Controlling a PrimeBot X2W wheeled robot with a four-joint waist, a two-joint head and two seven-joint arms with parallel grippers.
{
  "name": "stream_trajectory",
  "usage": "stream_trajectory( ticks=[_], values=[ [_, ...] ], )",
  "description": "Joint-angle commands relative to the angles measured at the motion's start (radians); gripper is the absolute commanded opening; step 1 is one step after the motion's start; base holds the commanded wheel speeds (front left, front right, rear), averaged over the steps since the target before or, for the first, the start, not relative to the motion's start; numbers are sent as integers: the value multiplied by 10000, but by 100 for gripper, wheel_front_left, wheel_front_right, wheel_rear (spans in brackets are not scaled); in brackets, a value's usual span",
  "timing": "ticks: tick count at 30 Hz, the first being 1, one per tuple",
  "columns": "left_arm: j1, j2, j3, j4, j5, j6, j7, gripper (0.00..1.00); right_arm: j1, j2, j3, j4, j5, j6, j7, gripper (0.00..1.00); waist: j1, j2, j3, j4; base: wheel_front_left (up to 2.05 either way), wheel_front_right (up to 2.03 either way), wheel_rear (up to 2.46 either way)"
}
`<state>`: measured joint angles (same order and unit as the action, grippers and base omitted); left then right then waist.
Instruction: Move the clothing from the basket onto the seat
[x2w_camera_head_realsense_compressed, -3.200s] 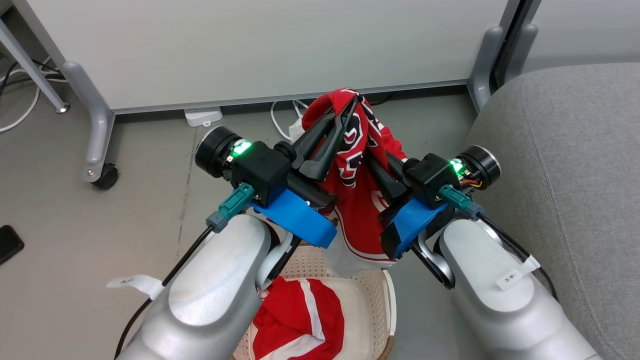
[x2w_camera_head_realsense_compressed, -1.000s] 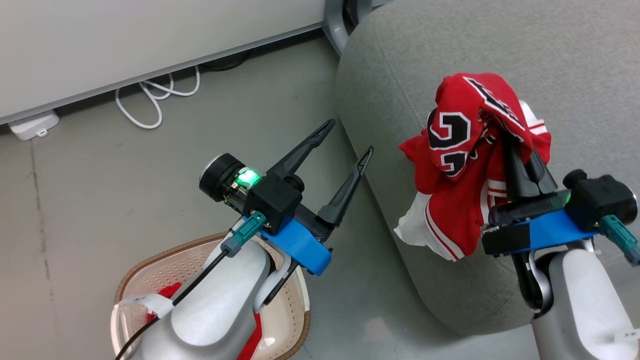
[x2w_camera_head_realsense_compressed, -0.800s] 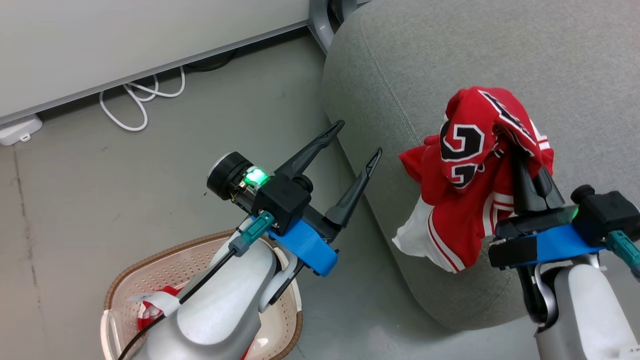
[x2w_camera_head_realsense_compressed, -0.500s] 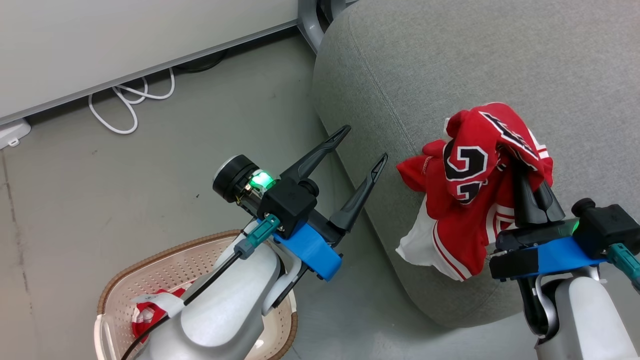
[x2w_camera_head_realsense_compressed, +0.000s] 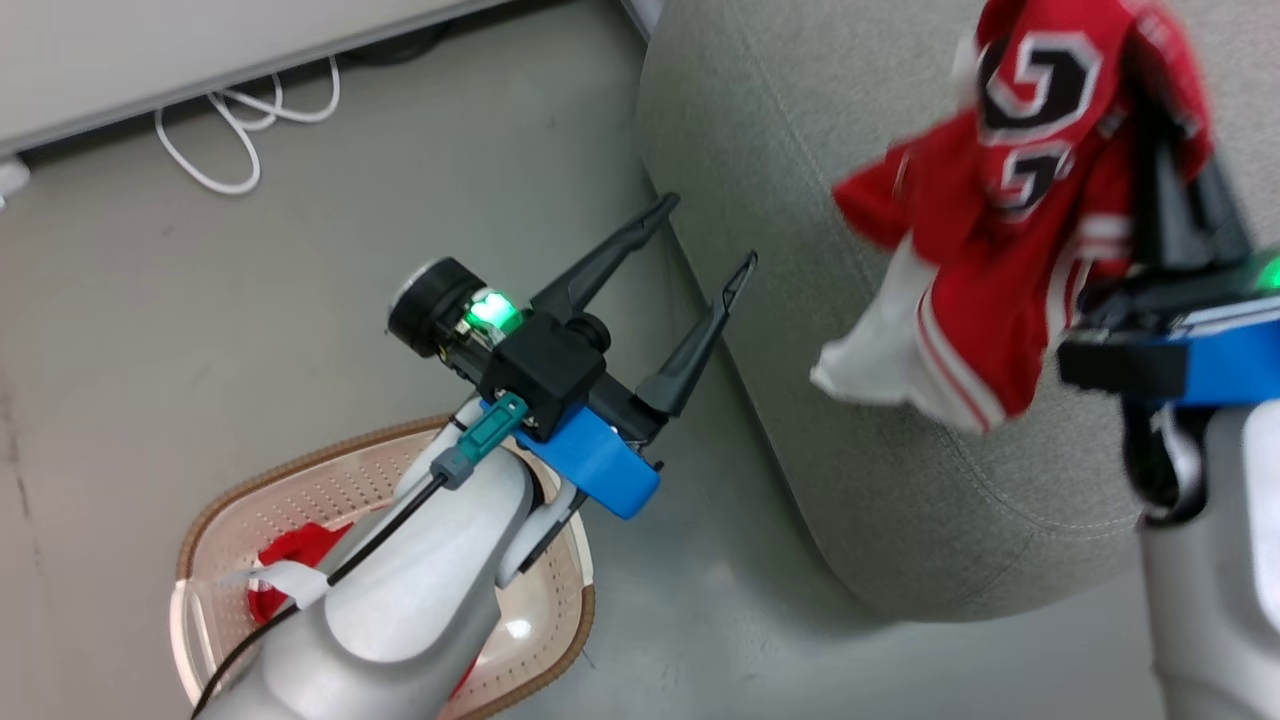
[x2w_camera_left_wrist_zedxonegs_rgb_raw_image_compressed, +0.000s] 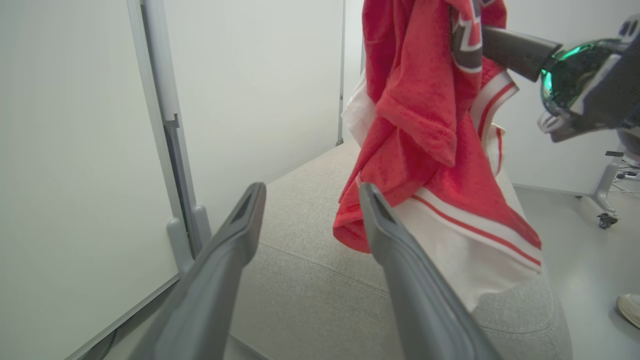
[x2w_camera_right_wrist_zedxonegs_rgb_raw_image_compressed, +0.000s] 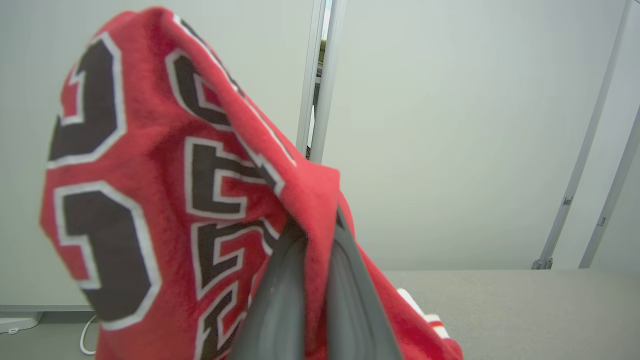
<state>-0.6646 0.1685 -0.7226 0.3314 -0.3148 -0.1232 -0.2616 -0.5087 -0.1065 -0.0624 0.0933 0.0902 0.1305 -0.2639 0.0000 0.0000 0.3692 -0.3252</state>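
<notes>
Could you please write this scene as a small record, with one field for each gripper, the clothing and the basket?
right gripper: shut on the red jersey, raised over the seat
left gripper: open, empty, beside the seat's edge
jersey: hanging from the right gripper, not yet laid down
basket: on the floor, second red garment inside

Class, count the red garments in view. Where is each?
2. One red jersey hangs from the shut right claw over the sofa cushion; another red garment lies in the laundry basket, partly behind the left forearm. More could be hidden there.
</notes>
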Motion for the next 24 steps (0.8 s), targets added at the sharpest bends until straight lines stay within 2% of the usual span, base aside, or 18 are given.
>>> stream_trajectory(
  ticks=[1, 8, 13, 19, 24],
  values=[
    [-250, 111, 61, -92, 106, 55, -9, 100, -494, -226, -99, -78, -37, 5, -9, 0, 0, 0, 579, 110, 0, 0, 0],
    [-906, 517, 206, -621, 378, 187, 205, 100, -2670, -1044, -1101, -368, -93, 4, -9, 0, 0, 0, 2300, 390, 0, 0, 0],
    [-1242, 766, 227, -1013, 563, 236, 384, 100, -3766, -1611, -1940, -89, -4, 4, -9, 0, 0, 0, 3253, 517, 0, 0, 0],
    [-1606, 1030, 267, -1493, 756, 303, 536, 100, -4963, -2552, -3053, 836, -33, 5, -7, 0, 0, 0, 4320, 660, 0, 0, 0],
    [-1704, 1188, 226, -1766, 867, 358, 616, 100, -5434, -2915, -3773, 2252, 209, 4, -9, 0, 0, 0, 4844, 729, 0, 0, 0]
  ],
)
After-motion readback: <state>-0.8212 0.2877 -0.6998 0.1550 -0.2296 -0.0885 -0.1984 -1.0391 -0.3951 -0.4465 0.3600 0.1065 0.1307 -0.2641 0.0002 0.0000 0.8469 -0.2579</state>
